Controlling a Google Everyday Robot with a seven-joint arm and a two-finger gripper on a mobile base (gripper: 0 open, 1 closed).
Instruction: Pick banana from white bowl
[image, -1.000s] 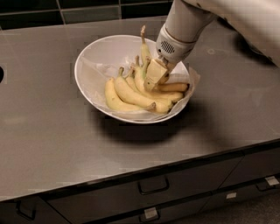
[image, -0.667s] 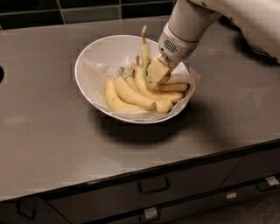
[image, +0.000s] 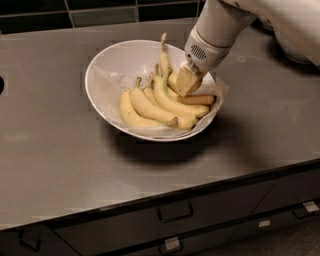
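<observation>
The white bowl (image: 98, 70) stands on the dark counter, lined with crinkled translucent liner. The loose banana (image: 164, 56) lies at the bowl's back right, its long greenish stem pointing up over the rim; its lower body is hidden behind my gripper. A bunch of joined bananas (image: 150, 107) fills the front of the bowl. My gripper (image: 186, 82) reaches down into the bowl from the upper right and sits against the loose banana's body, just above the bunch.
The grey-brown counter (image: 60, 165) runs to a front edge with drawers and handles (image: 175, 212) below. A dark tiled wall (image: 75, 12) is behind. A dark opening (image: 1, 85) cuts the left edge. My white arm (image: 260, 20) covers the upper right.
The gripper has shifted slightly to the right inside the bowl. The bananas and bowl have barely moved.
</observation>
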